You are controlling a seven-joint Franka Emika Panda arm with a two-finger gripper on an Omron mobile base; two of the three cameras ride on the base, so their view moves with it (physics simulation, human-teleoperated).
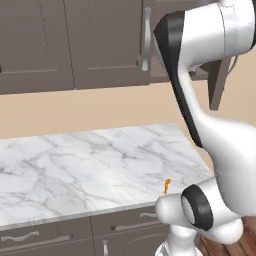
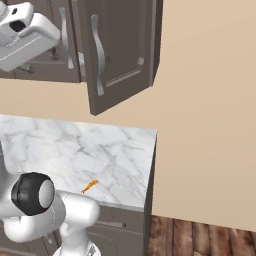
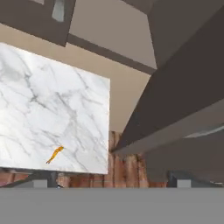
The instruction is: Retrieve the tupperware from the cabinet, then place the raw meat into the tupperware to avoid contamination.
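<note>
In the left base view, the raw meat (image 1: 167, 186) lies on the white marble tabletop (image 1: 75, 165), close to its front edge and near the right-hand corner. It is a thin orange sliver whose long axis here runs nearly upright in the picture, from the front edge toward the wall. Above, the cabinet (image 1: 75, 45) shows closed panelled doors and one silver bar handle (image 1: 146, 42); the arm's upper link crosses in front of its right part.

In the right base view, the meat (image 2: 90, 186) points diagonally, its lower end toward the left and its upper end toward the right, still near the front edge. One cabinet door (image 2: 120, 50) hangs swung open over the tabletop's right end, its curved handle (image 2: 99, 55) facing the camera.

In the hand view, the meat (image 3: 54, 154) lies slanted near the tabletop's lower edge, with wooden floor (image 3: 127, 175) beyond. The open door's dark panel (image 3: 183, 87) looms close at right. The gripper (image 3: 111, 181) stands spread wide, its fingertips (image 3: 43, 179) far apart and holding nothing.
</note>
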